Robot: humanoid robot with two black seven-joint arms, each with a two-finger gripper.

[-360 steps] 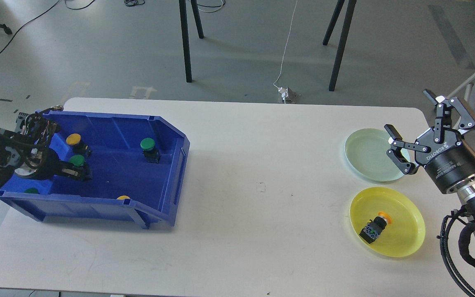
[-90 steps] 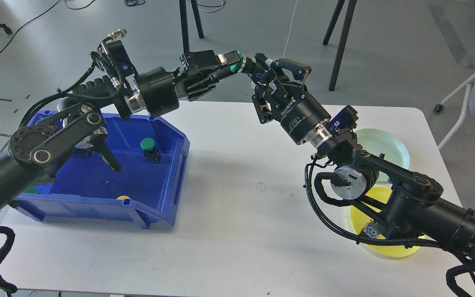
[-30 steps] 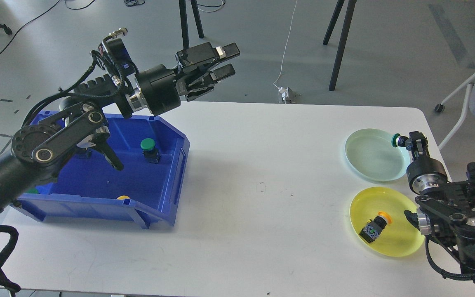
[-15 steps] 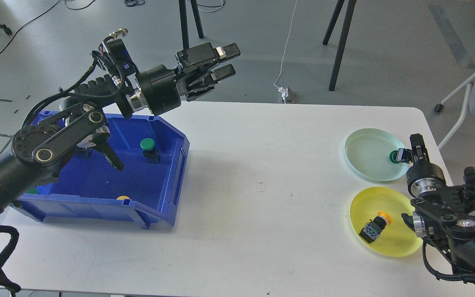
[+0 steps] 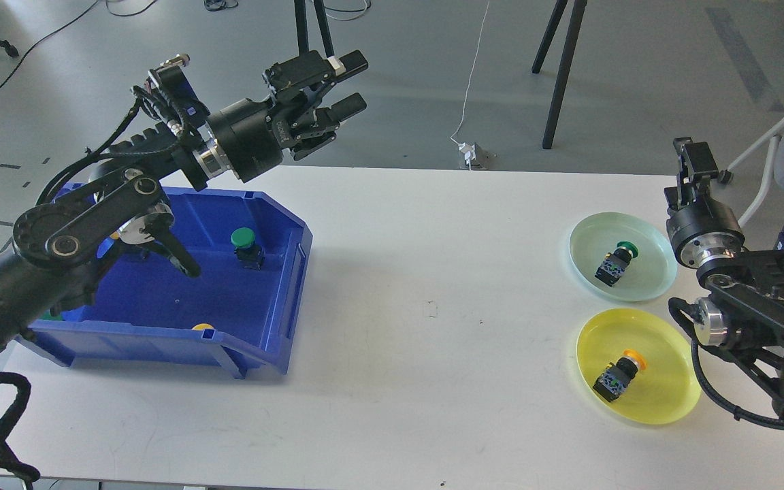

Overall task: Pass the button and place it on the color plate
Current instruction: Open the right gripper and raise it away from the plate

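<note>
White table [image 5: 433, 381] on a grey floor, tripod legs and a cable beyond it.

Nearest, below the right hand and well apart from it: yellow plate [image 5: 664, 401] with a yellow-capped button [image 5: 618, 375] lying on its side.

Next out: pale green plate [image 5: 637, 289], which now carries the green-capped button [image 5: 613, 262], on its side near the plate's middle. Half a second ago the right hand held this button low over the plate; it has since let go and risen. The right hand [image 5: 693, 158] now stands above and just right of the green plate, seen end-on; I cannot tell how far its fingers are parted, but nothing is in it.

Judgement: this green button is delivered to the matching plate; the cycle for it looks complete.

Far left: left hand [image 5: 341, 85] raised past the blue bin [image 5: 276, 299], fingers apart and empty, pulled slightly back from a moment ago. Below it in the bin, a green button [image 5: 246, 245] stands upright; a yellow cap [image 5: 203, 327] peeks at the near wall. Likely next pick comes from there.
</note>
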